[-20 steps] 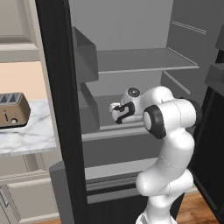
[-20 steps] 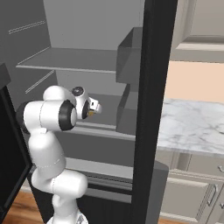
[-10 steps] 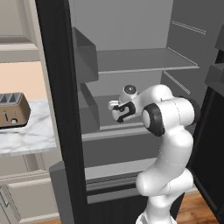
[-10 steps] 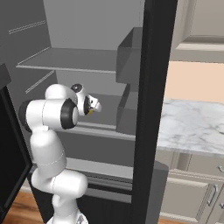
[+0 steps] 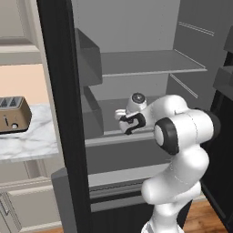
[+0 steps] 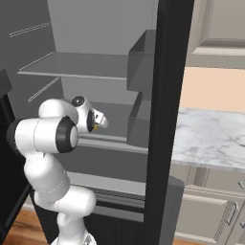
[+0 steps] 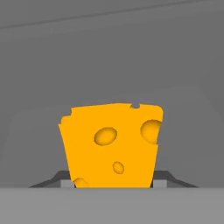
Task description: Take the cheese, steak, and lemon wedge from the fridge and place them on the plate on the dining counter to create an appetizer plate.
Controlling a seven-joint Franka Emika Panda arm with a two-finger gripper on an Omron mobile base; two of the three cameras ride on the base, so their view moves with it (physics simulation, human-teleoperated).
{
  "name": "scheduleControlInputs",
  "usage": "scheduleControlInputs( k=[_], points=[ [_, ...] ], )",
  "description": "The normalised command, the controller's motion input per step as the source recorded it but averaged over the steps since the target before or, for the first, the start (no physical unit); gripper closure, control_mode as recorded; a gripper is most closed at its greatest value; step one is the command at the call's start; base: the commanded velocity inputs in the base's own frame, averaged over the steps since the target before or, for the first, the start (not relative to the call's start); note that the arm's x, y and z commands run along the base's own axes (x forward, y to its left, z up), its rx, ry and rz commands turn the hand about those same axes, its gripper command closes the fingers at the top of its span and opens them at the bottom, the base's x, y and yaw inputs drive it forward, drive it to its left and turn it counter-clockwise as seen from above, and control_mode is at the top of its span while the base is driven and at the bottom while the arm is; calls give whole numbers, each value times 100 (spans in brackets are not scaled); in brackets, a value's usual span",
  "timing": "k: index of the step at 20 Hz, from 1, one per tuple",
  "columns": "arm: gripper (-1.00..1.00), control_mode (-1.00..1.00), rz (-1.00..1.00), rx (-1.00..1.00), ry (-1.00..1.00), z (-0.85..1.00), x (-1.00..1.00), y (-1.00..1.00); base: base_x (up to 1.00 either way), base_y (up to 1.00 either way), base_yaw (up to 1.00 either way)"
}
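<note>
A: Where's the cheese (image 7: 111,146)?
B: Between the fingers (image 7: 65,183), which have closed from wide onto its two sides, over the fridge's (image 5: 61,113) middle shelf (image 5: 113,136).
A: Room around it?
B: The door bin (image 6: 139,125) sits at three o'clock of the gripper (image 6: 97,125) in the right base view, apart; the upper shelf (image 5: 150,63) is well above. The wrist has edged slightly back since before.

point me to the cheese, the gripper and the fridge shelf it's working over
cheese (image 7: 111,146): hand view, middle of its orange holed face.
gripper (image 6: 99,125): right base view, between the fingertips, by the yellow speck.
fridge shelf (image 5: 150,62): left base view, bare top of the upper grey shelf.
</note>
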Motion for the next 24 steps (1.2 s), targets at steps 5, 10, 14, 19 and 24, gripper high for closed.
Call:
scheduleControlInputs(
  k=[5,10,14,19,24],
  points=[
    [100,-100,1,1,-7,56,-100,-12,0,0,0],
    [100,-100,9,0,11,87,-100,0,0,0,0],
    [100,-100,6,0,22,85,-99,0,0,0,0],
    [100,-100,0,0,6,87,-100,0,0,0,0],
    [100,-100,0,0,-20,80,-98,0,0,0,0]
  ],
)
